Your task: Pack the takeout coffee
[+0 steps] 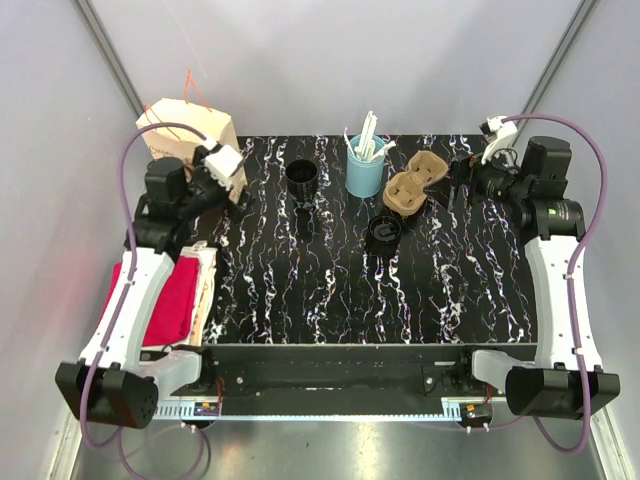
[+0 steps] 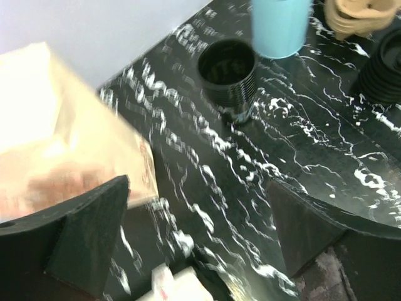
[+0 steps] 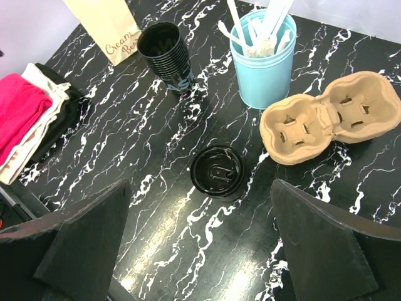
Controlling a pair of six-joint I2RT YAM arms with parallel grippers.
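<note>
On the table (image 1: 300, 290), the stack of lids stands upright — left fingers (image 2: 88, 241), right fingers (image 3: 84, 241) spread.

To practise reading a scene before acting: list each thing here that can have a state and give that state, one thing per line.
stack of lids: upright, not held
lidless black cup: open-topped, upright
light-blue cup: upright, holding straws
cup carrier: empty, lying on the table
paper bag: standing upright
left end effector: open, empty
right end effector: open, empty
</note>
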